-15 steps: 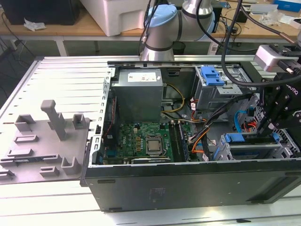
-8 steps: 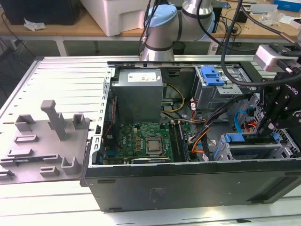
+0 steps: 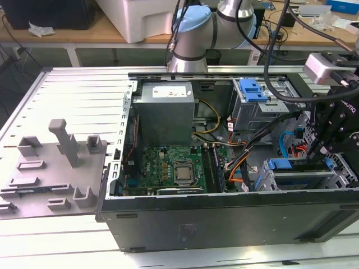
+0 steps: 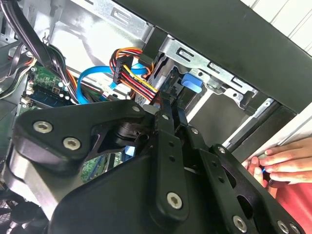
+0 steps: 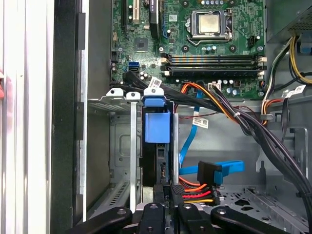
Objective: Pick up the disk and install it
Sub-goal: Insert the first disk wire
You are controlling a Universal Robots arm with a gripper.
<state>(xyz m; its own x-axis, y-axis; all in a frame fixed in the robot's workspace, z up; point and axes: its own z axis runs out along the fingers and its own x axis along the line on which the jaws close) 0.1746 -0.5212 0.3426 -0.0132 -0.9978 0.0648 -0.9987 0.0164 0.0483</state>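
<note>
The open computer case [image 3: 224, 218] lies on its side with the gripper [image 4: 173, 113] reaching into its corner, and the motherboard [image 5: 195, 39] sits well beyond the gripper, past everything it is working on. Directly ahead of the gripper is the grey drive cage [image 5: 119, 146]. The disk [image 5: 157, 127] stands on edge in one of the cage's slots, with its blue carrier end farthest from the gripper and about level with the cage's tabs. I cannot tell whether the gripper is clamped on the disk or only pressed up behind it. Just beside the gripper lie a red-and-yellow power cable [image 5: 197, 192] and a blue data cable [image 5: 214, 170]. (A person's hands are busy with something small beyond the case, apart from the gripper.) The step in hand looks like seating the disk. To do that well, the push should run straight along the slot, with the carrier square to the rails and the two cables kept clear of the disk's near end.
</note>
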